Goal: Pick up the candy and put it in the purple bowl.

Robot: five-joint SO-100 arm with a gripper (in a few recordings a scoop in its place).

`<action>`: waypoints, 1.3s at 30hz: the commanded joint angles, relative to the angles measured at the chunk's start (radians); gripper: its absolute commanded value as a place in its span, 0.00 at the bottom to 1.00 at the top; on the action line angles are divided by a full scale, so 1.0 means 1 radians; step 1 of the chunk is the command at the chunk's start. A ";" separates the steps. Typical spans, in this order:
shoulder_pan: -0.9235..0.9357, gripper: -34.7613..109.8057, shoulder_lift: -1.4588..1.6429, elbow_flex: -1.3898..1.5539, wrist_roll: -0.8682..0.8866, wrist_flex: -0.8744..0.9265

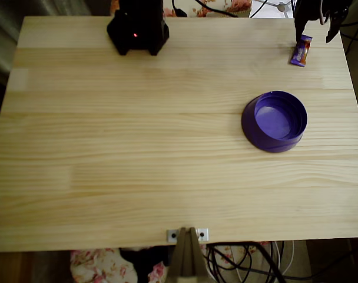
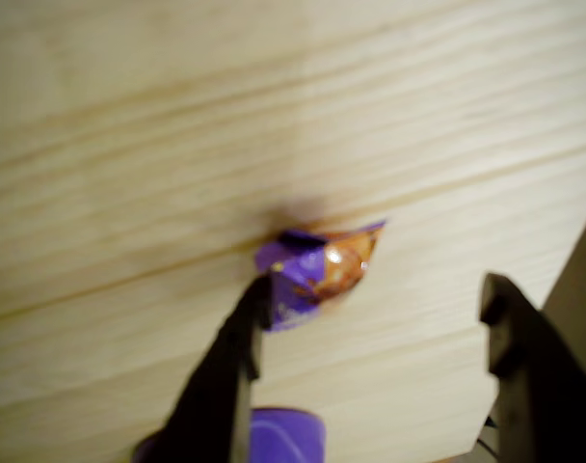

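Candy [image 1: 301,50]: purple wrapper with orange stripe, lying on the wooden bench [image 1: 138,147] near its far right corner in the overhead view, well apart from the purple bowl [image 1: 274,121]. Gripper [image 2: 370,299]: fingers [image 2: 237,338] spread, left tip touching the candy in the wrist view. Bowl: upright.

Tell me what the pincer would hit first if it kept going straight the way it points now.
Probably the small purple-wrapped candy with the orange stripe: in the wrist view it lies just ahead of the open pincer, against the left finger tip. Past it is only the light wooden table. Depth is unclear.
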 commanded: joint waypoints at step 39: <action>0.046 0.57 -0.008 -0.017 -0.023 0.012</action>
